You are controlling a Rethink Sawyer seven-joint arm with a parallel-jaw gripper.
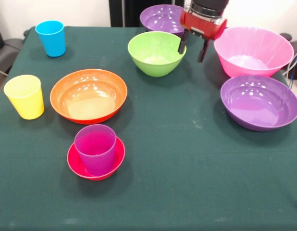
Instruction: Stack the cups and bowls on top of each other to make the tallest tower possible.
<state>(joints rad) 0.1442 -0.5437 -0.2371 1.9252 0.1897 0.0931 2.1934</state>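
Two pieces are making up the tower so far: the purple cup [95,148] is standing upright inside the small red bowl [95,160] near the front of the green-covered desk [187,183].

Unstacked items, each sitting singly on the cloth:
- blue cup [51,38], far left corner, upright;
- yellow cup [25,96], left edge, upright;
- wide orange bowl [88,95], just behind the tower, apart from it;
- lime green bowl [156,53], centre rear;
- big pink bowl [253,51], right rear;
- purple bowl [259,102], right side, just in front of the pink one;
- second purple bowl [163,18], rear edge, partly hidden behind the arm.

End effector [192,49]: hanging between the lime green bowl and the pink bowl, its two dark fingers [182,44] spread apart and gripping nothing; the left finger is showing just over the green bowl's right rim, though contact cannot be judged.

Progress, as a judgement: the build is only beginning. One pairing is done; seven visible pieces are waiting, and the green bowl is looking like the likeliest next pick.
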